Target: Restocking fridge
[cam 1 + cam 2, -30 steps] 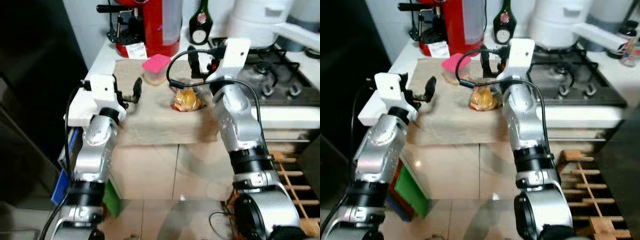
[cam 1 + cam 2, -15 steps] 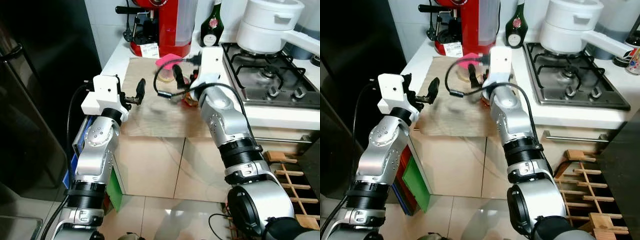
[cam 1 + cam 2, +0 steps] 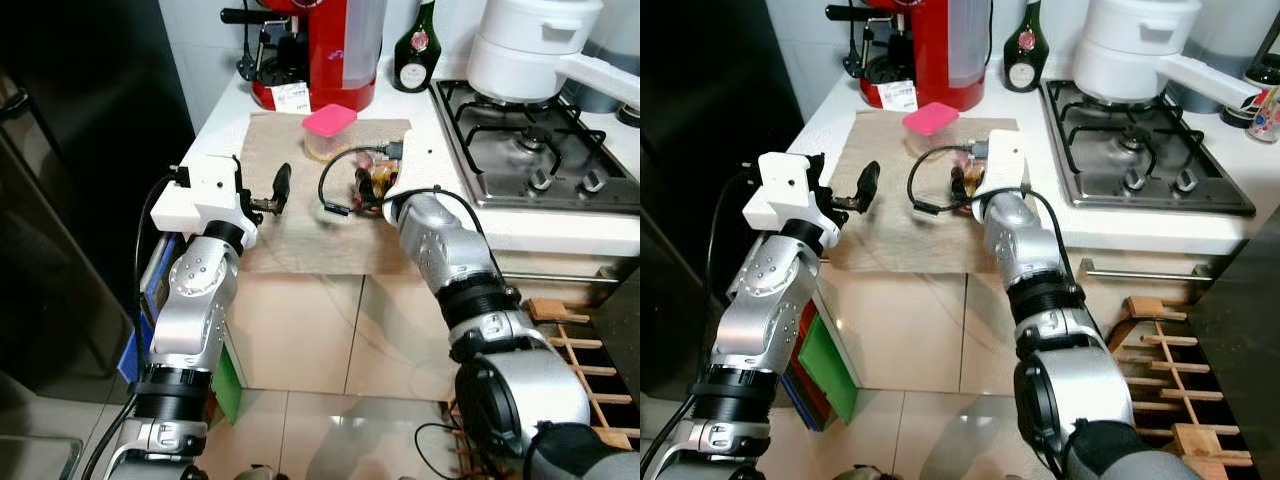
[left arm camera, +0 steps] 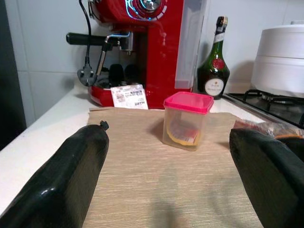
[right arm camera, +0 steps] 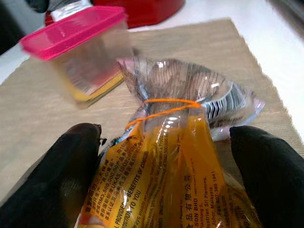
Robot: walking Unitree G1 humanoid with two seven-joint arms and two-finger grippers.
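At the far left, the left gripper (image 3: 281, 186) is hovering over the near left part of the beige mat (image 3: 300, 225), its two black fingers (image 4: 78, 175) standing wide apart with nothing between them. Ahead of it and slightly to its right, the pink-lidded container (image 4: 187, 120) is sitting upright on the mat, well clear of the fingertips. Beyond that, the red coffee machine (image 4: 147, 47) and the green bottle (image 4: 213, 64) are standing against the wall.

Further right, the right gripper (image 5: 166, 161) is reaching down over the snack bag (image 5: 180, 156), a crinkly yellow-and-clear packet tied with an orange rubber band (image 5: 164, 107). Its fingers are spread, one on each side of the bag's body, not yet pressing in. The pink-lidded container is lying just beyond the bag's twisted neck. To the right of this gripper, the stove (image 3: 530, 150) is carrying a white pot (image 3: 535, 50).

The likely trouble is the film itself: being slick and loosely filled, the bag could squirm out as the fingers close, or be caught only by a fold and sag free when lifted. A push forward could also nudge the bag into the container and tip it.
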